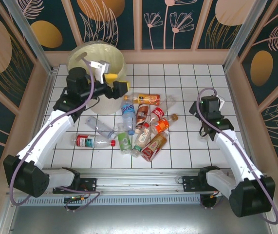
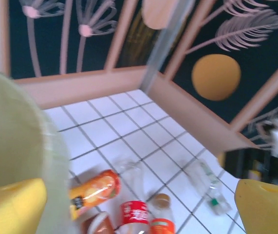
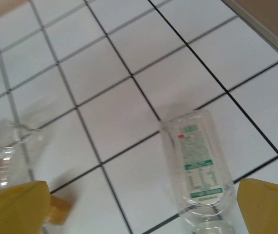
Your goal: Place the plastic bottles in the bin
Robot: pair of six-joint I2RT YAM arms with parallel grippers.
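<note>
Hovering low over the tiled desk (image 3: 129,63), the right end effector (image 3: 141,209) is released, its yellow fingers (image 3: 14,207) spread wide with nothing between them. A clear bottle (image 3: 197,170) with a green-and-white label lies flat on the tiles just ahead of and below it, off centre toward the right finger. Its long axis runs away from the end effector, roughly square to the line between the two fingers, so a closing pinch would meet the bottle's sides. I judge the grasp calls for a small shift toward the right finger and then a descent. A crumpled bottle (image 3: 12,146), also clear, lies out beyond the left finger, apart from the first.

The left end effector (image 1: 116,82) is likewise released and empty, held at the rim of the bin (image 1: 75,53), with one finger close against its wall. The heap of bottles (image 1: 143,122) lies on the desk between the two end effectors. The right arm is the nearer one to the labelled bottle, but the bin stands well across the desk from it, beside the left arm.
</note>
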